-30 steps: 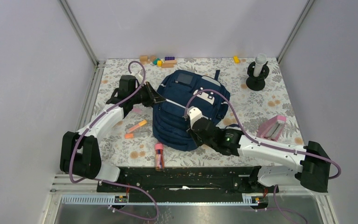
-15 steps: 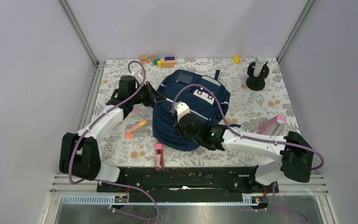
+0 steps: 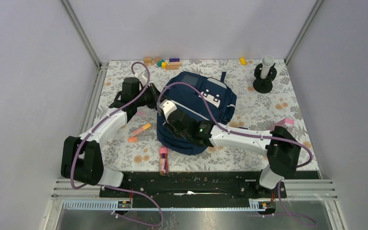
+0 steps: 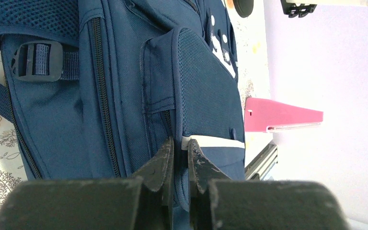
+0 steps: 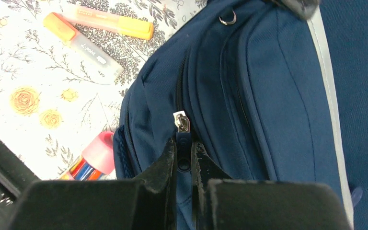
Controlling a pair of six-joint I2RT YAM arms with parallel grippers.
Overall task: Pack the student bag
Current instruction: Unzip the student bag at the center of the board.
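The navy student bag point(image 3: 199, 98) lies in the middle of the table. My left gripper point(image 3: 160, 100) is at the bag's left side; in the left wrist view it point(image 4: 181, 143) is shut on a fold of the bag's point(image 4: 124, 72) fabric beside a mesh pocket. My right gripper point(image 3: 168, 118) reaches over the bag's front left. In the right wrist view it point(image 5: 184, 143) is shut on the dark blue zipper pull point(image 5: 184, 158), just under the metal slider point(image 5: 182, 122) of the bag point(image 5: 268, 96).
Two orange highlighters point(image 3: 140, 129) and a pink-capped tube of pens point(image 3: 163, 160) lie left of and in front of the bag. A pink box point(image 3: 282, 125) is at the right, a black stand with a white cylinder point(image 3: 264, 72) far right, and toy blocks point(image 3: 165, 62) at the back.
My right arm has swept left across the bag's front, from its middle to its front left. The left arm has not moved.
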